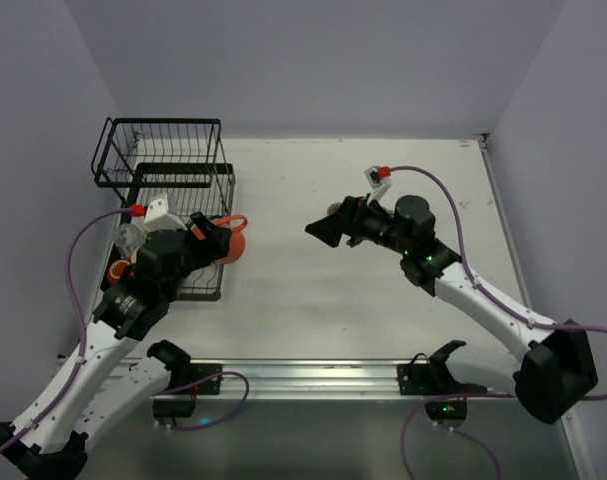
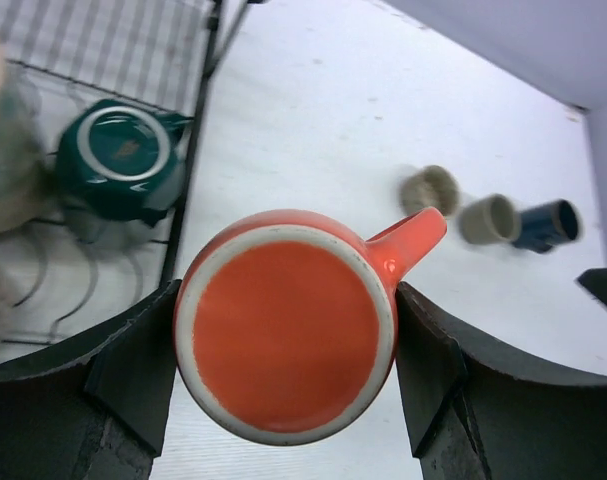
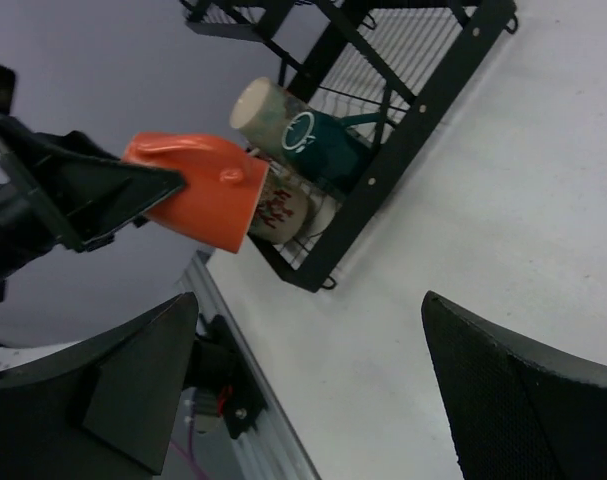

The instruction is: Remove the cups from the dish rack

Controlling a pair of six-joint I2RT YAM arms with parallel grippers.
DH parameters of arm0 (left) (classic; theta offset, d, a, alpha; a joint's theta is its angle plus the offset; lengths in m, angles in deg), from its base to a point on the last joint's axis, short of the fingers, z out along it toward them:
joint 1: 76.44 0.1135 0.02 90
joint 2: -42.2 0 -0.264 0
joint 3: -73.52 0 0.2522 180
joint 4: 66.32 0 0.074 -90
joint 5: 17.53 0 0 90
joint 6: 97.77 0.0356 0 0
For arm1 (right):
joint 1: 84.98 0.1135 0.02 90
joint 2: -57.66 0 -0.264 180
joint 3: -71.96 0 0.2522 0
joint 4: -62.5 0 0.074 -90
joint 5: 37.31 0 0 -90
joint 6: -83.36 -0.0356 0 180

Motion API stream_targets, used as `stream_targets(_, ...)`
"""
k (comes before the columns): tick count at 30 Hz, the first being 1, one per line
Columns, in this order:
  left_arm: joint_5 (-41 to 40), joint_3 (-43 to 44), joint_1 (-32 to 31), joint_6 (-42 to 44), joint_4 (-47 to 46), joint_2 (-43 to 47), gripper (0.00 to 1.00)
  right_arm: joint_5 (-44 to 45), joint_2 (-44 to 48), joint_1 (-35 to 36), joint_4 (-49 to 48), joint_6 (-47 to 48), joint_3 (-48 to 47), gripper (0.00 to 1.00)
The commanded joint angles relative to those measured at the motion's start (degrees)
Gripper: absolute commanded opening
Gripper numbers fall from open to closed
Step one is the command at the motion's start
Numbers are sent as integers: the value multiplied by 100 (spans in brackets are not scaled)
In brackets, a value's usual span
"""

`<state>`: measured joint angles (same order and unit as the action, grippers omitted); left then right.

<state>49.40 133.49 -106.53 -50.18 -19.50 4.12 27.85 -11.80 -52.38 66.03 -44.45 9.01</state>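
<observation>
Seen from above, the left gripper [image 1: 219, 244] is clamped on the orange-red mug [image 1: 236, 240] just beside the dish rack [image 1: 163, 150]; the right gripper [image 1: 323, 228] hangs mid-table, jaws wide apart and empty. At the left wrist, the mug's base fills the gap between both fingers; a dark teal cup [image 2: 118, 160] sits in the rack, while an olive cup [image 2: 430, 188], a beige cup [image 2: 488, 218] and a dark blue cup [image 2: 546, 225] sit in a row on the table. At the right wrist, a cream cup [image 3: 268, 108] touches the teal one.
</observation>
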Motion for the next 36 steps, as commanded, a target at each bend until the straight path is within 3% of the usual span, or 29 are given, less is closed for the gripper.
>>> stream_targets(1, 1286, 125, -15, -178, -1631, -5, 20, 67, 870, 1, -1777, -1306, 1014, 95)
stream_targets(7, 2876, -622, -32, -898, -3959, -348, 18, -310, 1592, 53, -2623, -1616, 1966, 89)
stream_targets(10, 3167, -1070, -102, -1329, -5163, -550, 17, -451, 1610, 71, -2676, -1573, 2036, 84)
stream_targets(16, 3686, -1185, -261, -1682, -6450, -1226, 14, -636, 1312, 220, -3264, -1669, 2010, 76)
stream_targets(27, 4038, -1124, -480, -1981, -7260, -1790, 14, -276, 916, 475, -4003, -1995, 1817, 74)
stream_targets(34, 4196, -1141, -577, -2104, -7428, -1799, 14, -47, 547, 493, -4608, -2108, 1632, 63)
stream_targets(36, 4170, -1176, -656, -2096, -7428, -1711, 15, -82, 363, 519, -4925, -2283, 1597, 55)
